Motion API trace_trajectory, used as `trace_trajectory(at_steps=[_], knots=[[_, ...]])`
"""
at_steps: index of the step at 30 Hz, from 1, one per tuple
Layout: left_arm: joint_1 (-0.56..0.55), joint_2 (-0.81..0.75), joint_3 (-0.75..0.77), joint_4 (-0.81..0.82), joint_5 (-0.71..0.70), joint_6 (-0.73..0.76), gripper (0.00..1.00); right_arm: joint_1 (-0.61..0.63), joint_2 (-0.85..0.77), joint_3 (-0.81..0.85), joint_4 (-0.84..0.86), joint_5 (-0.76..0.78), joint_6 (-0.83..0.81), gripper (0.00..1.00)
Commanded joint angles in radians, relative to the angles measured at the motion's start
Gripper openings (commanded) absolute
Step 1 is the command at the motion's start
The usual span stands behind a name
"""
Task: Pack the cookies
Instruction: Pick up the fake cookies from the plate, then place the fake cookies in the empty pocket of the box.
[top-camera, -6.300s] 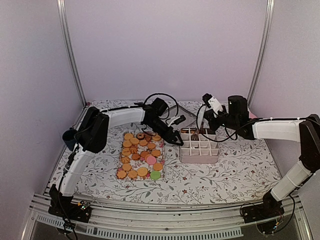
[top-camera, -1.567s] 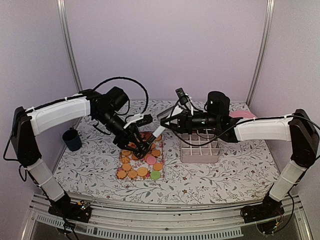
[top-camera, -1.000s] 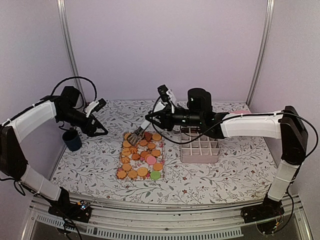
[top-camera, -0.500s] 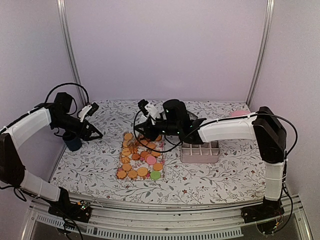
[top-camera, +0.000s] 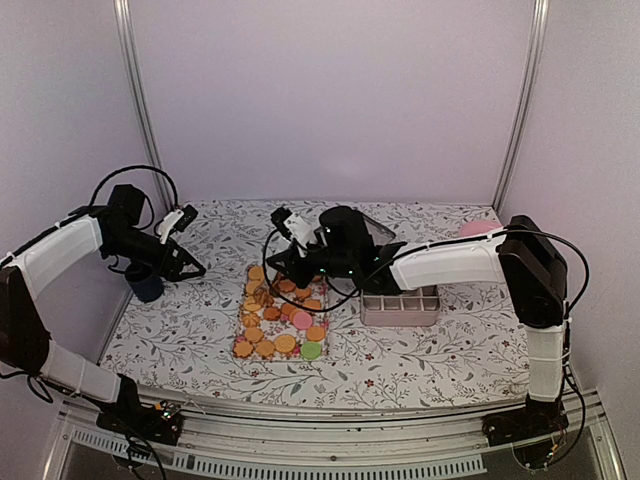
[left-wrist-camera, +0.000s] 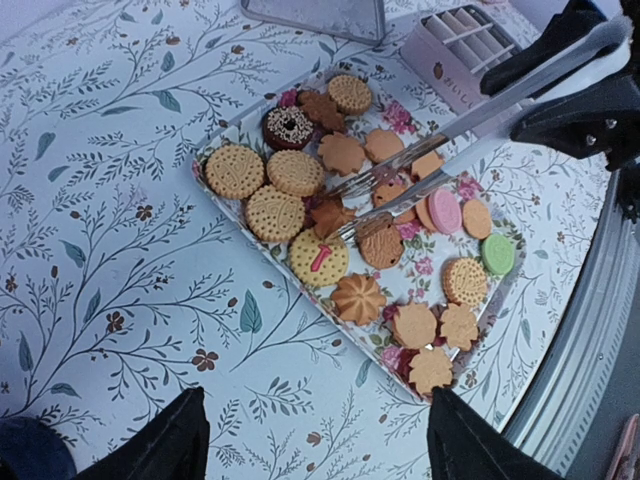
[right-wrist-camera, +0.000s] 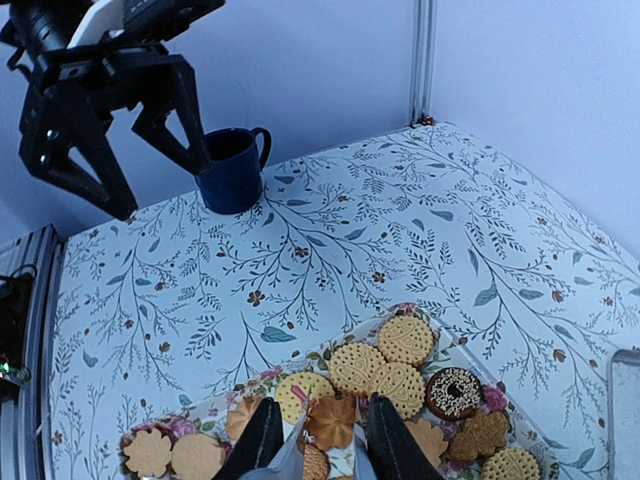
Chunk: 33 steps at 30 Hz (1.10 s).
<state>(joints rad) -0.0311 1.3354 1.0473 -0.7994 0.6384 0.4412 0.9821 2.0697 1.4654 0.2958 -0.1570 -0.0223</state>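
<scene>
Two black fingers (right-wrist-camera: 262, 442) of the right gripper (right-wrist-camera: 322, 445) were clamped on a pair of silver tongs (left-wrist-camera: 480, 108). The tips of the tongs stood on either side of a brown flower-shaped cookie (left-wrist-camera: 332, 216) near the middle of the tray (left-wrist-camera: 425, 270). Whether they actually pinched it could not be told.

Around that one lay the rest of the cookies (left-wrist-camera: 318, 258), all flat on the floral tray. Round golden ones sat toward its far end with a dark ringed one (left-wrist-camera: 288, 127) beside them, and a pink one (left-wrist-camera: 444, 212) and a green one (left-wrist-camera: 497, 254) lay toward the near end.

The right arm reached across from the right. In the overhead view it partly hid a white divided box (top-camera: 400, 303) that sat just beside the tray on the flower-patterned table (top-camera: 470, 345).

Well apart, off to the left, the left gripper (left-wrist-camera: 318, 445) hung above the table, its jaws spread wide with nothing between them, close to a dark blue cup (right-wrist-camera: 232, 170). A pink plate (top-camera: 478, 228) lay at the far right edge.
</scene>
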Motion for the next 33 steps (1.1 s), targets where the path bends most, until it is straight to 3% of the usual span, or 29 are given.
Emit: trace_trajectory(at_steps=[1, 9, 14, 27, 33], knots=[[0.007, -0.018, -0.008, 0.01, 0.013, 0.002, 0.75, 0.012, 0.0, -0.007, -0.008, 0.024, 0.016, 0.16], [0.007, -0.027, -0.019, 0.009, -0.014, 0.005, 0.75, 0.011, -0.082, -0.005, -0.03, 0.097, -0.009, 0.0], [0.008, -0.028, -0.023, 0.011, -0.039, 0.008, 0.75, -0.01, -0.202, -0.031, -0.044, 0.123, -0.024, 0.0], [0.007, -0.025, -0.027, 0.02, -0.054, 0.007, 0.75, -0.218, -0.674, -0.468, -0.055, 0.232, 0.018, 0.0], [0.007, -0.022, -0.021, 0.023, -0.049, 0.004, 0.75, -0.317, -0.845, -0.591, -0.089, 0.262, 0.017, 0.0]])
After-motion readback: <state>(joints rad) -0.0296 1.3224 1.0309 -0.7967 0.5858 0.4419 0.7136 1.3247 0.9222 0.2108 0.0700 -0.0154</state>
